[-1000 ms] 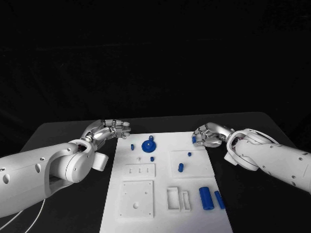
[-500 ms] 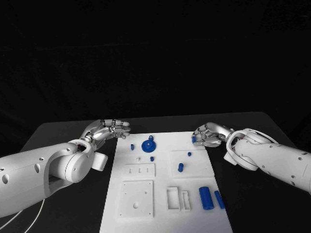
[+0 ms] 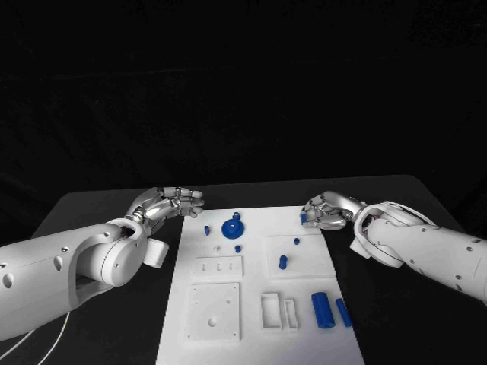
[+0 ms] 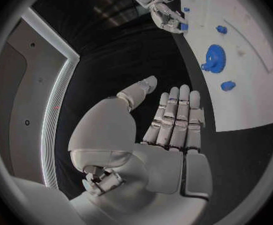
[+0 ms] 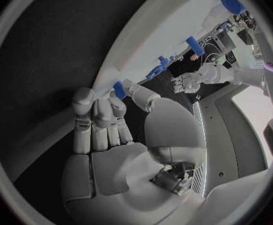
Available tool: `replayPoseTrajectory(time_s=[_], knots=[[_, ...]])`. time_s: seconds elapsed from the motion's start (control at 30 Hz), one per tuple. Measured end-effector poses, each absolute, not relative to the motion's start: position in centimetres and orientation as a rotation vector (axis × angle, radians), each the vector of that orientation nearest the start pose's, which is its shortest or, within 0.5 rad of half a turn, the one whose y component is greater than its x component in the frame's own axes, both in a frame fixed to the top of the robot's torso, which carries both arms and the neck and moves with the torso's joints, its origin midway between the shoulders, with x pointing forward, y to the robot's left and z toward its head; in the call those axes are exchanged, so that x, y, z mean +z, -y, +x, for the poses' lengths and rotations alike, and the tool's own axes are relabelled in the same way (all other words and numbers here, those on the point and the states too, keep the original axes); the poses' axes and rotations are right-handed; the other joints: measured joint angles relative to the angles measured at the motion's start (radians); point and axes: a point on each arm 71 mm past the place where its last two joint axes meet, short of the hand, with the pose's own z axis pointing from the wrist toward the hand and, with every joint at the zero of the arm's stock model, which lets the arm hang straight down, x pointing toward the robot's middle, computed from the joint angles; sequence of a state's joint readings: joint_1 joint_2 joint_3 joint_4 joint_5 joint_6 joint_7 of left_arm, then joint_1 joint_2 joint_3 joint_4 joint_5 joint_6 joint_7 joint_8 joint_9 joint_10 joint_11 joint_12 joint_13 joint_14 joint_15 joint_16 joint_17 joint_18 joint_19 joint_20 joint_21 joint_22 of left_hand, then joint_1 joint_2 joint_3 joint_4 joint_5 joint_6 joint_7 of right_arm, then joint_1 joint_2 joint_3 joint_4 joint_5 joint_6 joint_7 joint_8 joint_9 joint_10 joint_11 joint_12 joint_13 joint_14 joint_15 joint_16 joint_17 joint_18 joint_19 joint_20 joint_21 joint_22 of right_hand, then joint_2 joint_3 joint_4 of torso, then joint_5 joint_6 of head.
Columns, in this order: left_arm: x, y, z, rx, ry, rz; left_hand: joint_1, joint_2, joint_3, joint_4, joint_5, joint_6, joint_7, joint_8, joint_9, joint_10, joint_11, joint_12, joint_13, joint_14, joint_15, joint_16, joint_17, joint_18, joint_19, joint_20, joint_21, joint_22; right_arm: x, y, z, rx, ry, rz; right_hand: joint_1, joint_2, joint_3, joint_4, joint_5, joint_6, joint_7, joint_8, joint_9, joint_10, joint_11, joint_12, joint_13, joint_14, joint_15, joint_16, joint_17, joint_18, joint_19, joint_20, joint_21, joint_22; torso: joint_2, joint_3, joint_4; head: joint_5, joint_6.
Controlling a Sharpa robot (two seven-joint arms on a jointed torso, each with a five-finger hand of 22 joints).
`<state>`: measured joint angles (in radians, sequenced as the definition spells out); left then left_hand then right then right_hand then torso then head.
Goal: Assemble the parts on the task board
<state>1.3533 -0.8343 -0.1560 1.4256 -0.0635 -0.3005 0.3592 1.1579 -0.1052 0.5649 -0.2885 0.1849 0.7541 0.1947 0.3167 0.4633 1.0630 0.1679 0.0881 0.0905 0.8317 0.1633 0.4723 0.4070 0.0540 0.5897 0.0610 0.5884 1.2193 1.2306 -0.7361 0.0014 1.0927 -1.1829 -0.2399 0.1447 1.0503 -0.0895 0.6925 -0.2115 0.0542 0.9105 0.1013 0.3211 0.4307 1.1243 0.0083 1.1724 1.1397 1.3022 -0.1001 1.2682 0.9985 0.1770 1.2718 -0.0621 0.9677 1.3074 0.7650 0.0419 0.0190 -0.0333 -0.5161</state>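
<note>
You have one white task board [image 3: 260, 304] mid-table carrying a blue gear [image 3: 233, 227] and two blue cylinders [image 3: 323, 309], your left hand [image 3: 169, 203] empty with fingers straight, your right hand [image 3: 328, 211] pinching one small blue part [image 3: 304, 218].

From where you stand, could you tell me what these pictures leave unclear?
- Head view: whether the right hand grips the small blue part at the task board's edge; its fingers cover the part.
- Right wrist view: that blue part is half hidden behind fingertips.
- Left hand: open, nothing hidden.
</note>
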Motion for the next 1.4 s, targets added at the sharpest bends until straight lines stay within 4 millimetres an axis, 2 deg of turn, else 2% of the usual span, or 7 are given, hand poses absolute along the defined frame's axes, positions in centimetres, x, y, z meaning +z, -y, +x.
replayPoseTrajectory(time_s=[0.5,0.7,0.83,0.93,1.07,1.23,1.4], knots=[[-15.0,-23.5,51.9,-1.418,-1.442,-0.962,-0.004,0.004,0.000,0.000,-0.004,0.000,0.000,0.000,0.000,0.002,0.000,0.000,0.000,0.000,0.000,0.000,0.000,-0.001,0.000,0.000,0.004,0.000,-17.4,27.0,56.0,0.680,-1.607,0.089,0.003,0.010,0.043,0.015,0.000,0.005,-0.005,0.019,0.014,0.010,-0.010,0.000,0.000,0.001,-0.010,-0.004,0.002,0.002,0.006,-0.002,0.000,0.000,0.000,-0.0001,0.0001,-0.002,0.001],[-15.0,-23.4,51.9,-1.422,-1.464,-0.944,-0.020,0.020,0.000,0.000,-0.011,0.020,-0.006,0.006,0.005,0.046,-0.017,0.009,0.011,0.046,-0.027,0.033,0.014,0.014,0.026,-0.018,0.026,0.001,-17.2,26.2,55.4,0.697,-1.598,0.082,0.003,0.010,0.046,0.012,0.000,0.006,-0.006,0.023,0.019,0.014,-0.014,0.004,0.001,0.001,-0.010,-0.004,0.003,0.002,0.006,-0.002,0.004,0.000,0.000,0.0000,-0.0007,-0.002,0.002],[-15.2,-23.1,51.8,-1.446,-1.511,-0.937,-0.051,0.028,-0.009,0.009,-0.021,0.063,-0.024,0.022,0.011,0.131,-0.055,0.053,0.032,0.132,-0.070,0.092,0.046,0.027,0.103,-0.045,0.070,0.010,-16.5,25.6,55.0,0.700,-1.595,0.064,0.003,0.010,0.053,0.011,0.000,0.007,-0.007,0.023,0.019,0.014,-0.014,0.004,0.002,0.004,-0.013,-0.004,0.004,0.002,0.006,-0.002,0.004,0.000,-0.002,0.0000,-0.0026,0.000,0.004],[-15.3,-22.6,51.7,-1.460,-1.554,-0.929,-0.071,0.030,-0.016,0.016,-0.083,0.094,-0.037,0.032,0.013,0.187,-0.081,0.078,0.046,0.201,-0.107,0.141,0.077,0.031,0.165,-0.071,0.108,0.015,-15.1,24.7,54.8,0.701,-1.579,0.040,0.003,0.010,0.057,0.007,0.000,0.007,-0.007,0.028,0.020,0.018,-0.017,0.004,0.003,0.003,-0.014,-0.004,0.004,0.002,0.006,-0.002,0.004,0.000,-0.003,-0.0002,-0.0045,0.000,0.008],[-15.2,-21.7,51.7,-1.451,-1.609,-0.917,-0.099,0.025,-0.024,0.024,-0.105,0.116,-0.048,0.032,0.009,0.245,-0.108,0.102,0.067,0.270,-0.156,0.215,0.126,0.047,0.231,-0.106,0.160,0.026,-13.5,23.2,54.4,0.697,-1.561,0.002,0.003,0.010,0.062,0.007,0.000,0.007,-0.007,0.029,0.025,0.018,-0.017,0.004,0.004,0.002,-0.016,-0.004,0.005,0.002,0.009,-0.006,0.004,0.000,-0.007,-0.0024,-0.0082,0.002,0.012],[-14.4,-21.0,52.0,-1.413,-1.670,-0.902,-0.155,-0.007,-0.049,0.062,-0.128,0.136,-0.061,0.032,0.002,0.333,-0.141,0.150,0.109,0.333,-0.204,0.313,0.186,0.054,0.301,-0.144,0.227,0.041,-12.3,21.2,53.8,0.677,-1.555,-0.041,0.008,0.005,0.081,0.012,0.000,0.009,-0.009,0.029,0.026,0.021,-0.021,0.004,0.005,0.002,-0.017,-0.004,0.005,0.002,0.009,-0.006,0.008,0.000,-0.014,-0.0059,-0.0131,0.006,0.016],[-13.6,-19.9,52.1,-1.364,-1.753,-0.877,-0.244,-0.049,-0.073,0.132,-0.134,0.148,-0.073,0.027,0.001,0.394,-0.162,0.207,0.148,0.378,-0.245,0.391,0.228,0.056,0.352,-0.171,0.276,0.052,-11.8,18.9,53.0,0.666,-1.554,-0.088,0.009,-0.004,0.093,0.018,-0.001,0.010,-0.010,0.030,0.028,0.021,-0.021,0.004,0.005,0.005,-0.020,-0.004,0.005,0.004,0.011,-0.004,0.008,0.000,-0.026,-0.0102,-0.0162,0.014,0.017]])
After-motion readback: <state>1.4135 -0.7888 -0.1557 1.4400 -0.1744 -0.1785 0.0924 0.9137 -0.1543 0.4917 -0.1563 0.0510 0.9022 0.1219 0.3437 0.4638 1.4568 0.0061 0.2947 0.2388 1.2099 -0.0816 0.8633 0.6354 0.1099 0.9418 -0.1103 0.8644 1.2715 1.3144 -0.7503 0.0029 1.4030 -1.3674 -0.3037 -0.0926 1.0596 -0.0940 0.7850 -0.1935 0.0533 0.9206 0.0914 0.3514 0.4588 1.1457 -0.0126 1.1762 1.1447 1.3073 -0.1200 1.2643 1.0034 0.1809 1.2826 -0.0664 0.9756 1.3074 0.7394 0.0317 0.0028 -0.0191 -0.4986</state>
